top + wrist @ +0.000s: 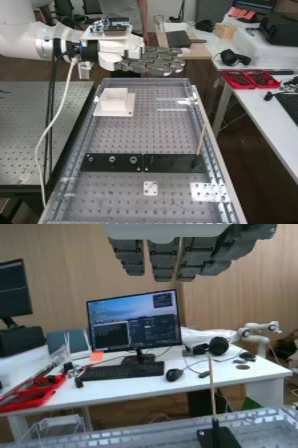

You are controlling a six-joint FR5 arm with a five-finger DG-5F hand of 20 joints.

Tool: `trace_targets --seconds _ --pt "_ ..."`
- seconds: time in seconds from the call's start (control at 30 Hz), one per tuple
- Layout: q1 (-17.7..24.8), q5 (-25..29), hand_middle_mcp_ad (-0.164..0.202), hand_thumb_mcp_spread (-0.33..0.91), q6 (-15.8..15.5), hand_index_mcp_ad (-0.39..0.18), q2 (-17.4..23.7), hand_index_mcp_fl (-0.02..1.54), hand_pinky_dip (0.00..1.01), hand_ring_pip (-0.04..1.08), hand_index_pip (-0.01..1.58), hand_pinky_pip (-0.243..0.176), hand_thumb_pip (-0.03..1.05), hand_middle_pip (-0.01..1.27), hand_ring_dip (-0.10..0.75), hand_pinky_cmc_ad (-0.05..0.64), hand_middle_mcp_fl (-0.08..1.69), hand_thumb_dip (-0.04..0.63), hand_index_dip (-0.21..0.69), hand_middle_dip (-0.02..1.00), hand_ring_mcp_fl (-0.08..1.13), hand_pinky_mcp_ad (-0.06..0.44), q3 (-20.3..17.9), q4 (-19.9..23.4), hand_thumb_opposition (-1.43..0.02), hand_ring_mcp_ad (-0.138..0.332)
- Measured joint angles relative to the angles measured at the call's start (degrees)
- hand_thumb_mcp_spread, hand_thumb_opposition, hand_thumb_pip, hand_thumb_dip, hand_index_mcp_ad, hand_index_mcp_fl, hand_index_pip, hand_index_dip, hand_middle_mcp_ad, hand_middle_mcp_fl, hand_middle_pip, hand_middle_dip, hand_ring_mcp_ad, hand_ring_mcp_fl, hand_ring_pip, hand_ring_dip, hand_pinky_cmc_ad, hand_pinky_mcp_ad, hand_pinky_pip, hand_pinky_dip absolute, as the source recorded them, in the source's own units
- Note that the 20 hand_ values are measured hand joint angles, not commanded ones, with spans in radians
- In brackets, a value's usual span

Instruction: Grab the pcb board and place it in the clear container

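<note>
The hand [136, 62] was held raised at the desk's [126, 205] far end, its fingers extended nearly straight and gripping nothing. The clear container [173, 109] was set around the white block [115, 100]; which flat piece was the pcb board could not be told.

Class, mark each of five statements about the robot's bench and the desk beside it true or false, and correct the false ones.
1. The hand has its fingers straight. True.
2. The white block sits inside a red tray. False: it sits on a flat white base on the bench.
3. A thin stick stands up from a black plate. True.
4. The keyboard lies in front of the monitor. True.
5. The hand is touching the black plate. False: it is raised clear of it.
</note>
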Motion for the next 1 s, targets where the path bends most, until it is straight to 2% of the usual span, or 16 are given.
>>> trace_targets --seconds 0.1,0.13,0.17,0.2,0.23,0.27,0.3,0.37,0.4,0.43,0.5,0.53,0.57,0.7,0.9,1.0 --pt "0.1 1.2 0.082 0.01 -0.4 -0.003 -1.4 -0.01 0.01 0.02 0.01 -0.010 0.00 0.00 0.017 0.000 0.00 0.000 0.016 0.04 0.00 0.002 -0.8 0.9 -0.02 0.061" --pt "0.1 1.6 0.075 0.06 -0.3 0.000 -2.0 0.01 0.02 0.02 0.01 -0.010 0.09 0.02 0.017 -0.014 0.00 0.000 0.016 0.04 0.00 0.003 -1.1 1.3 -0.09 0.061" --pt "0.0 2.0 0.073 0.17 -0.2 0.000 -2.4 0.04 0.06 0.02 0.02 -0.010 0.25 0.05 0.017 -0.012 0.06 0.019 0.016 0.04 -0.01 0.000 -1.3 1.5 -0.22 0.058" --pt "0.0 2.4 0.072 0.24 -0.1 -0.002 -3.1 0.04 0.11 0.04 0.03 -0.010 0.34 0.08 0.021 -0.009 0.08 0.031 0.016 0.05 -0.01 0.000 -1.5 1.8 -0.32 0.056" --pt "-0.1 2.9 0.072 0.28 0.1 0.000 -3.8 0.04 0.17 0.06 0.05 -0.010 0.36 0.09 0.021 0.000 0.14 0.051 0.016 0.05 -0.01 0.021 -1.8 2.1 -0.41 0.059" --pt "-0.3 3.4 0.072 0.32 0.1 0.000 -4.6 0.04 0.24 0.07 0.05 -0.010 0.36 0.10 0.024 0.045 0.15 0.070 0.016 0.08 -0.01 0.037 -2.1 2.6 -0.49 0.075" --pt "-0.3 3.6 0.070 0.33 0.1 0.000 -4.9 0.04 0.28 0.07 0.06 -0.024 0.36 0.10 0.028 0.061 0.17 0.087 0.016 0.10 -0.01 0.054 -2.2 2.8 -0.54 0.075" --pt "-0.7 4.3 0.073 0.36 -0.4 0.000 -6.0 0.05 0.32 0.09 0.07 -0.026 0.42 0.11 0.044 0.134 0.19 0.113 0.019 0.13 -0.01 0.080 -2.7 3.5 -0.62 0.101" --pt "-0.8 4.4 0.070 0.36 -0.7 0.000 -6.3 0.05 0.34 0.09 0.07 -0.026 0.46 0.10 0.044 0.148 0.18 0.115 0.019 0.13 -0.01 0.101 -2.8 3.7 -0.65 0.105" --pt "-1.0 4.7 0.070 0.36 -1.1 -0.002 -6.8 0.05 0.35 0.10 0.07 -0.042 0.48 0.11 0.044 0.164 0.20 0.127 0.009 0.14 -0.01 0.113 -2.9 3.9 -0.68 0.106" --pt "-1.6 5.0 0.073 0.36 -1.3 -0.002 -7.8 0.04 0.37 0.10 0.08 -0.044 0.48 0.12 0.051 0.183 0.24 0.143 0.000 0.16 -0.01 0.117 -3.1 4.3 -0.72 0.119" --pt "-2.0 5.0 0.073 0.37 -1.3 -0.002 -8.3 0.04 0.37 0.10 0.09 -0.049 0.50 0.12 0.058 0.194 0.23 0.161 -0.003 0.17 -0.01 0.136 -3.2 4.5 -0.75 0.126" --pt "-2.2 5.1 0.073 0.37 -1.4 0.000 -8.6 0.04 0.37 0.10 0.09 -0.054 0.56 0.12 0.059 0.209 0.27 0.164 -0.014 0.19 -0.01 0.136 -3.2 4.7 -0.76 0.134" --pt "-2.9 5.1 0.073 0.38 -1.9 -0.002 -10.1 0.04 0.38 0.11 0.09 -0.061 0.60 0.13 0.070 0.213 0.33 0.190 -0.038 0.25 -0.01 0.143 -3.2 5.7 -0.79 0.140" --pt "-4.0 4.2 0.073 0.37 -2.9 -0.002 -13.1 0.03 0.38 0.11 0.08 -0.061 0.65 0.13 0.103 0.243 0.38 0.237 -0.061 0.41 0.01 0.152 -2.8 7.6 -0.82 0.138" --pt "-4.5 3.4 0.070 0.42 -3.4 -0.010 -14.1 0.02 0.37 0.11 0.09 -0.061 0.78 0.21 0.164 0.260 0.35 0.290 -0.066 0.48 0.08 0.150 -2.6 9.1 -0.85 0.138"
